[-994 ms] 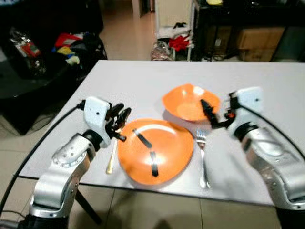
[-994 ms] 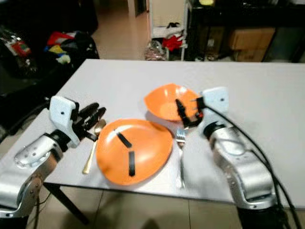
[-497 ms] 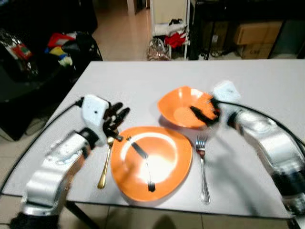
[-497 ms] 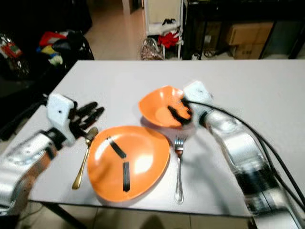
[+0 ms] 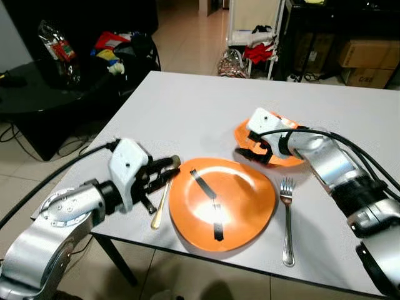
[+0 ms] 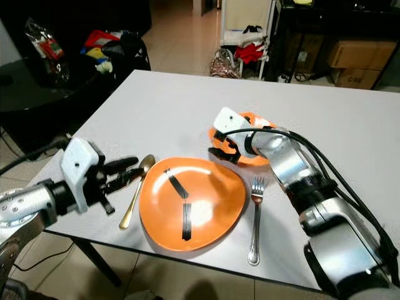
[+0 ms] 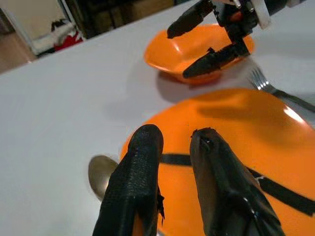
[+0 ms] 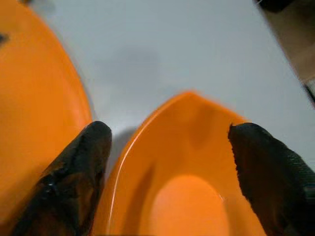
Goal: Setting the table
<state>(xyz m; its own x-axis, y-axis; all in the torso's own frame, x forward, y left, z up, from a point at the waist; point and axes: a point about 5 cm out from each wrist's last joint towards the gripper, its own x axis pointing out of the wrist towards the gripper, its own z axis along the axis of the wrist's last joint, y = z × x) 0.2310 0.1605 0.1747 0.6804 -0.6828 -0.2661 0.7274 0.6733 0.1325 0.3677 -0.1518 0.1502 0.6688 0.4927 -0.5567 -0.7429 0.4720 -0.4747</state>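
White tabletop (image 5: 187, 106) spreads beneath both my arms. My right gripper (image 5: 255, 152) has its fingers spread wide, straddling the near rim of the small orange plastic bowl (image 6: 256, 153), one finger outside it and one over its hollow. Just beside it toward me lies the large orange plate with black stripes (image 5: 222, 203), and a silver fork (image 5: 287, 219) rests to that plate's right. My left gripper (image 5: 164, 172), fingers slightly parted and holding nothing, hovers over the gold spoon (image 5: 161, 200) at the plate's left edge.

far half of table (image 5: 187, 103) lying bare, open for passage | near edge crowded: spoon (image 5: 162, 201), plate (image 5: 222, 203), fork (image 5: 287, 215) lying side by side | bowl (image 5: 281, 150) sitting just behind plate, narrowing the gap there
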